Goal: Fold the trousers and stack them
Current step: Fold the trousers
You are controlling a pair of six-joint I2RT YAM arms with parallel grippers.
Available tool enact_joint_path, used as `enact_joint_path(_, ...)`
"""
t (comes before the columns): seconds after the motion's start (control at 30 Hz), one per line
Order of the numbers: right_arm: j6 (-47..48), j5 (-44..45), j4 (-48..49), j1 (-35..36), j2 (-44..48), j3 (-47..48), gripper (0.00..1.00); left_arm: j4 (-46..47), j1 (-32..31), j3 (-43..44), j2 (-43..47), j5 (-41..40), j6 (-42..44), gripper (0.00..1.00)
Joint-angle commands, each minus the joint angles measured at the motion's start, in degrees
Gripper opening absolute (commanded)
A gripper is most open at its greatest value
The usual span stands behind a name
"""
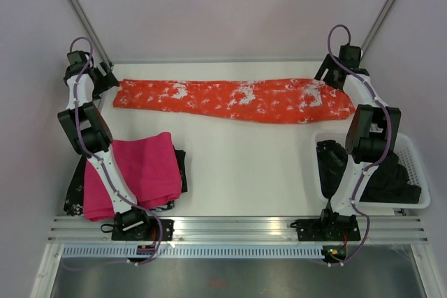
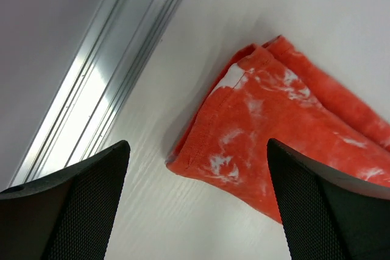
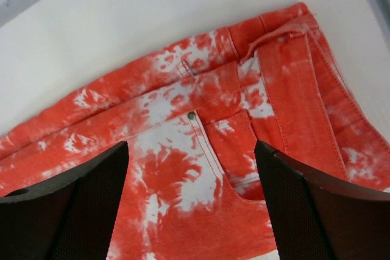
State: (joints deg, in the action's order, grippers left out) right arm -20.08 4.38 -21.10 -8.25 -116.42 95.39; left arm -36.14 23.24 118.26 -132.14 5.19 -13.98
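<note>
Trousers (image 1: 230, 100), orange-red with white blotches, lie flat along the far part of the table (image 1: 244, 172), stretched from left to right, one leg laid over the other. The leg hems point left and the waistband end points right. The left gripper (image 1: 105, 78) hangs at the far left corner, over the hem end. In the left wrist view its jaws stand wide apart and hold nothing, and the trousers (image 2: 274, 126) show their stitched hem edge between the two black pads of that gripper (image 2: 196, 168). An aluminium rail (image 2: 103, 83) runs beside the hem, apart from it. The right gripper (image 1: 328, 68) hangs at the far right, over the waist end. In the right wrist view its jaws are also spread and unloaded. Between the pads of that gripper (image 3: 192, 150), the trousers (image 3: 201, 144) show a pocket seam, a rivet and the waistband. On the near left a folded magenta cloth (image 1: 143, 169) rests on a dark garment (image 1: 183, 172). On the near right a white basket (image 1: 419, 165) holds dark clothing (image 1: 394, 179).
</note>
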Motion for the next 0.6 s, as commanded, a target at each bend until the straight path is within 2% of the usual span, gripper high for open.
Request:
enact_joint_path(0.0, 0.9, -1.1, 0.8, -0.1, 2.1, -1.5, 0.90, 0.2, -1.0, 0.3, -4.1, 7.5, 7.9, 0.97)
enact_joint_path(0.3, 1.6, 1.5, -1.9, 0.0, 4.2, -1.6, 0.91, 0.3, -1.2, 6.3, -10.7, 13.5, 7.7, 0.97)
enact_joint_path(0.37, 1.4, 1.7, -2.3, 0.0, 4.4, -1.2, 0.91, -3.7, -1.3, 11.4, -13.0, 14.2, 9.3, 0.96)
enact_joint_path(0.47, 1.0, 1.8, -2.2, 0.2, 4.6, -1.2, 0.91, -7.4, -1.3, 14.7, -15.8, 16.1, 11.0, 0.91)
enact_joint_path(0.57, 0.7, 1.9, -2.4, 0.3, 5.0, -1.1, 0.91, -9.4, -1.4, 13.3, -15.6, 17.7, 12.2, 0.87)
